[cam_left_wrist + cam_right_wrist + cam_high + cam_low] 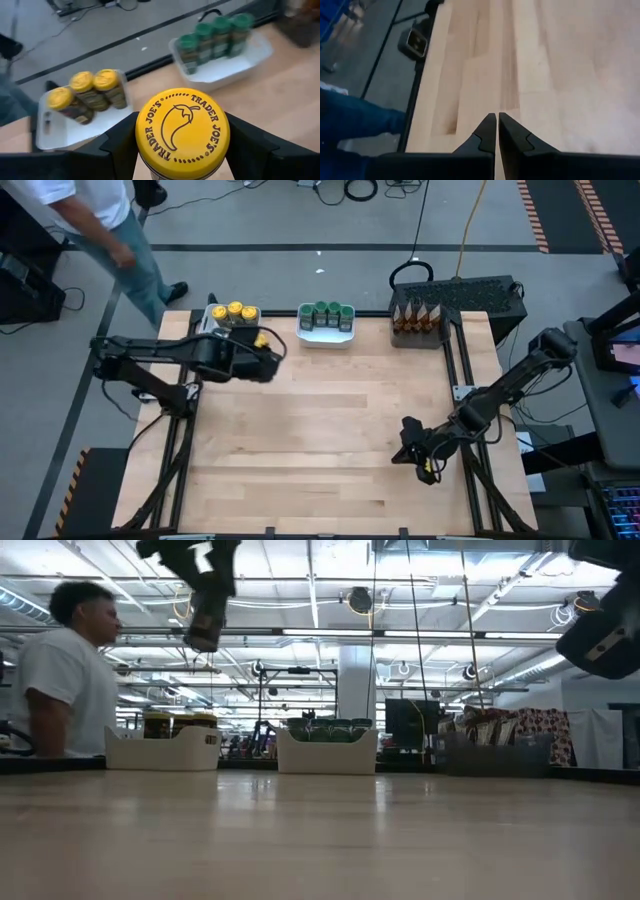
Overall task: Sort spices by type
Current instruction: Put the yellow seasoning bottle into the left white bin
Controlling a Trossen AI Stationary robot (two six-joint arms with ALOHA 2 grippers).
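Yellow-lidded jar (182, 131) tilted, gripped between fingers of left hand (262, 352), carried clear above surface (330, 430). White tray (75, 131) with three matching yellow-lid jars (85, 95) lies just ahead of hand, slightly to one side; green-lid jars (327, 316) in next tray beyond. Jar's long axis slanted. Right hand (412, 448) shut, empty, well apart at near edge.
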